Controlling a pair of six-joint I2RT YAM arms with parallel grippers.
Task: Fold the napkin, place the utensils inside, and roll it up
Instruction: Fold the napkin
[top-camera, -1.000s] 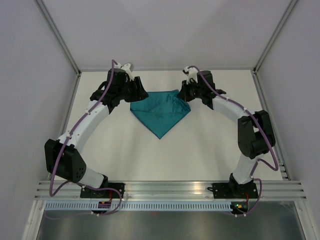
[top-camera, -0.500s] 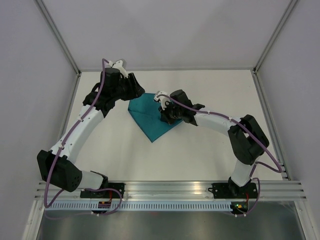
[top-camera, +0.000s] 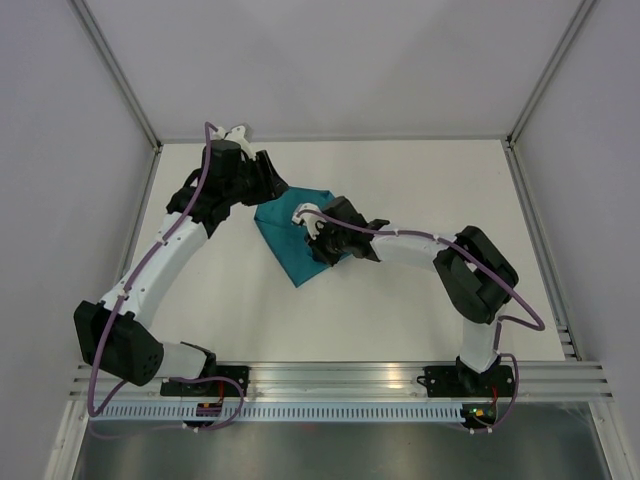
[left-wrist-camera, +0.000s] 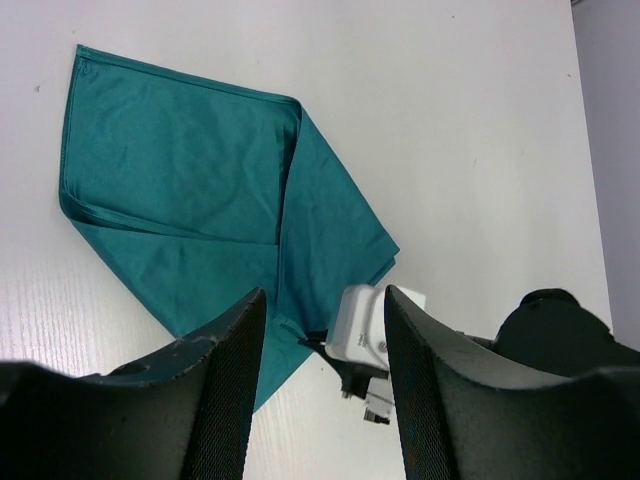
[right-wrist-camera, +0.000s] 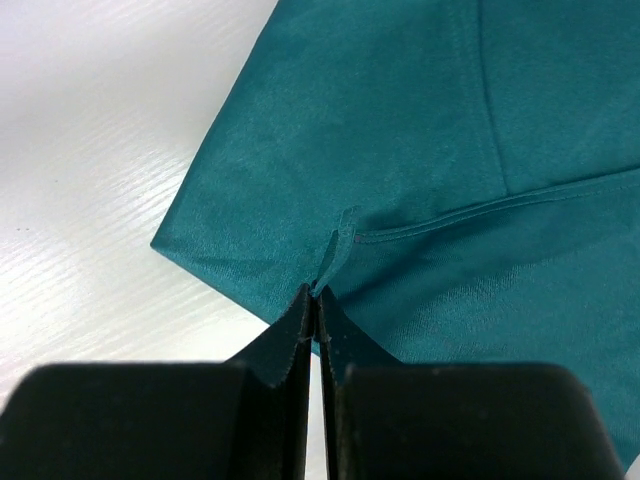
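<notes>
Folding is partly done: the plain teal square cloth napkin (top-camera: 283, 228) lies half doubled on the white tabletop (top-camera: 420, 190). No utensils are in view, and rolling is not begun. My right pincer (right-wrist-camera: 315, 300), its arm stretched low across, is pressed together, pinching a napkin edge. My left pincer (left-wrist-camera: 322, 300) hovers spread above.

A white tabletop (top-camera: 400, 300) with a faint wood grain sits boxed in by plain pale panels: a back wall (top-camera: 330, 60), a left wall (top-camera: 60, 180) and a right wall (top-camera: 600, 170). Slanting metal posts (top-camera: 115, 70) mark the two far corners. Along the near edge runs a ribbed aluminium rail (top-camera: 340, 378), then a slotted white strip (top-camera: 340, 410) and a dull grey metal sheet (top-camera: 340, 450). The light is soft and even, the shadows faint.
</notes>
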